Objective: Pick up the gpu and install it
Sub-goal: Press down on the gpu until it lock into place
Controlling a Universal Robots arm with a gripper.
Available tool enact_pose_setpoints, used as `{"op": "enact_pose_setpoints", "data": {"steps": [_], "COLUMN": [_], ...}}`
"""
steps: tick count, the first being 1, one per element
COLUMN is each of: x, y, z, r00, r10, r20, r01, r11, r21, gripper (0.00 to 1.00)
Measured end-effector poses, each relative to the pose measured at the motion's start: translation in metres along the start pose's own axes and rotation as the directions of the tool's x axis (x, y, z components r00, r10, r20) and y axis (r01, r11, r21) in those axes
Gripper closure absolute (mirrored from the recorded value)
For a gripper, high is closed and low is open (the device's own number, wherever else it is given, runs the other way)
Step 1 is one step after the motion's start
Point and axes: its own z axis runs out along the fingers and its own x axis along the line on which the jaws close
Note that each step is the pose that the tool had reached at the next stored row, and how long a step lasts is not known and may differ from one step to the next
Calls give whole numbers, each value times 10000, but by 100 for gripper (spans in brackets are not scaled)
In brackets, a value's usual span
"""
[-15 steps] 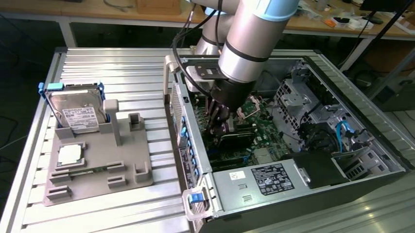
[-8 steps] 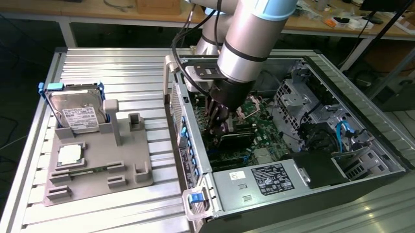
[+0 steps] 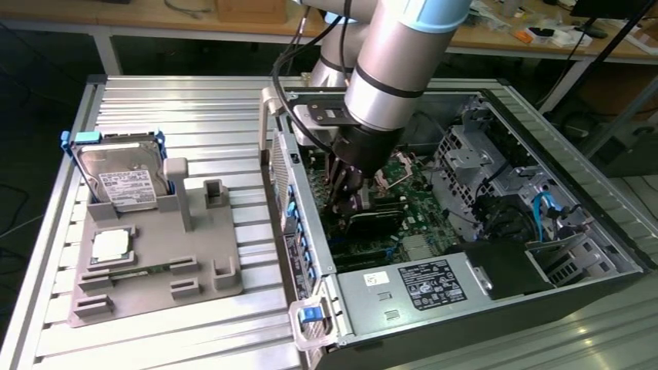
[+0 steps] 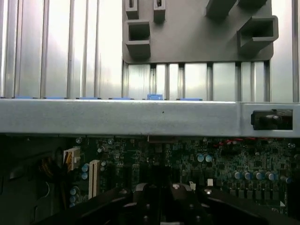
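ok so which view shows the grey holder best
The exterior view: the whole grey holder lies on the slatted table, with the hard drive propped in it and a square chip on it. The wrist view catches one end of it, with empty brackets, beyond the case rim.

One robot arm (image 3: 401,62). One gripper (image 3: 344,202). One open computer case (image 3: 606,231). One motherboard (image 3: 411,193). One white slot (image 4: 93,178). One labelled power supply (image 3: 432,281). One gpu (image 3: 375,221). One grey holder (image 3: 206,254). One hard drive (image 3: 123,181). One square chip (image 3: 111,244). One slatted metal table (image 3: 185,108).
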Motion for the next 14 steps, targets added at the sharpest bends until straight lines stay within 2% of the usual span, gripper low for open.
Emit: {"op": "enact_pose_setpoints", "data": {"steps": [1,2,3,4,5,6,7,8,9,14], "x": [-8,-26,-216,-243,-245,-235,-235,-198,-186,-161], "y": [15,105,150,195,309,372,372,373,373,373], "z": [-138,-130,-132,-121,-103,-93,-93,-91,-89,-88], "r00": [9999,9999,9999,10000,9999,9998,9998,9997,9997,9997], "r10": [12,19,19,-27,-105,-196,-198,-201,-203,-206], "r20": [-119,-129,-128,-45,-19,62,64,104,114,127], "r01": [-12,-17,-18,28,105,195,197,200,202,204], "r11": [10000,10000,9999,9999,9999,9997,9997,9997,9997,9997], "r21": [-4,97,103,111,122,131,131,133,134,134], "gripper": [89,89,89,89,89,89,89,89,89,89]}}
